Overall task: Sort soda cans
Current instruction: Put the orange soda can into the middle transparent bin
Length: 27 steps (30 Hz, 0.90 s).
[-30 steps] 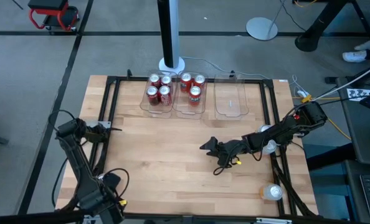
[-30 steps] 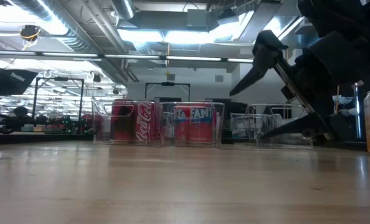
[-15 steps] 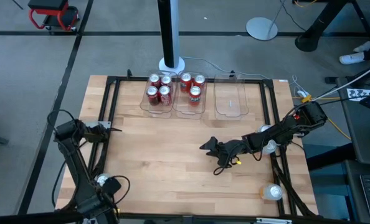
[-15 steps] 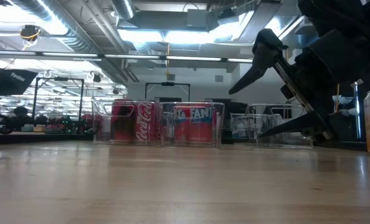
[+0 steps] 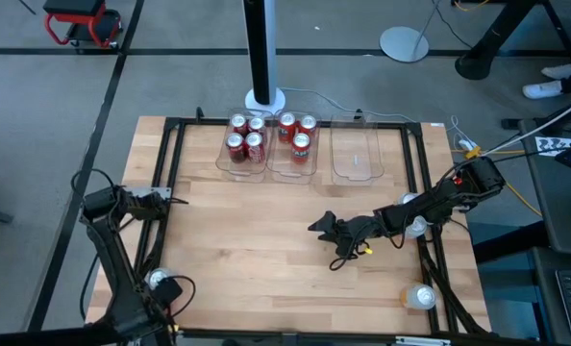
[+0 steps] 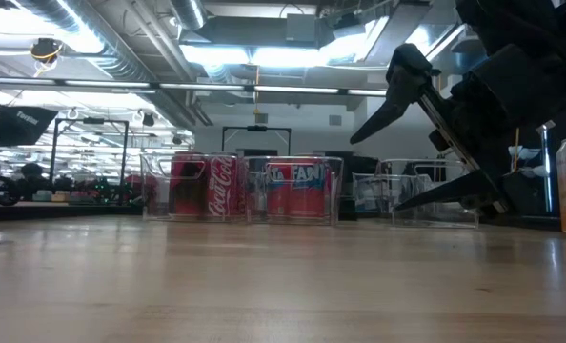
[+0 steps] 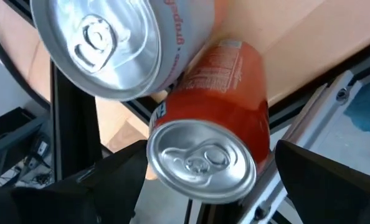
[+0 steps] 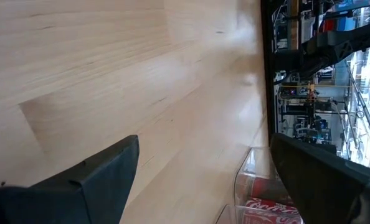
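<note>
Left gripper dropped lower, wide open, orange can dead ahead; right gripper idle, open too

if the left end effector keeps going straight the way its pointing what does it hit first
Most likely the orange can: it lies dead ahead between the open fingers of the left end effector, top facing the camera. A silver can sits just beyond, seemingly touching it. Depth is hard to judge.

You look down on a wooden table edged by a black frame, three clear plastic bins lined along its far side, a white-based pole standing behind them.
</note>
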{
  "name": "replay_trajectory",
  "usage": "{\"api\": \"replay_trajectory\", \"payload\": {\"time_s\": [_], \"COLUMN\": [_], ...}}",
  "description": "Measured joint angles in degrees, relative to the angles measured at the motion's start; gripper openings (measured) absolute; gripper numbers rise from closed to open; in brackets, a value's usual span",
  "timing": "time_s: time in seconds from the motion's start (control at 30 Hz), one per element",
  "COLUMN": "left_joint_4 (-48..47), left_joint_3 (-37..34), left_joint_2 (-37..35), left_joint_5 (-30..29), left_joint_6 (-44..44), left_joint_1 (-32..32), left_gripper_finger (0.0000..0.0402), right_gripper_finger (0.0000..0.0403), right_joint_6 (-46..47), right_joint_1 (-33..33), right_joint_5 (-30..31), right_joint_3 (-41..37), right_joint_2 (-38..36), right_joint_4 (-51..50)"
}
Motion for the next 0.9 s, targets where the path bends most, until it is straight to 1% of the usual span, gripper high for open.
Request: {"api": "replay_trajectory", "payload": {"time_s": [0.3, 0.5, 0.73, 0.9], "left_joint_4": [5.8, 6.09, 6.11, 6.38], "left_joint_3": [-4.49, -4.63, -4.63, -4.63], "left_joint_2": [-0.24, -0.24, -0.22, -0.2], "left_joint_5": [0.45, 0.36, 0.26, 0.37], "left_joint_6": [0.17, 0.25, -0.18, -2.28], "left_joint_1": [-1.08, -1.11, -1.13, -0.49], "left_gripper_finger": [0.0336, 0.0333, 0.0315, 0.0304], "right_gripper_finger": [0.0363, 0.0363, 0.0363, 0.0363], "right_joint_6": [0.52, 0.52, 0.52, 0.52], "right_joint_1": [0.0, 0.0, 0.0, 0.0], "right_joint_5": [-0.02, -0.02, -0.04, -0.04], "right_joint_3": [0.0, 0.0, 0.0, 0.0], "right_joint_2": [0.0, 0.0, 0.0, 0.0], "right_joint_4": [-0.04, -0.02, -0.04, -0.03]}}
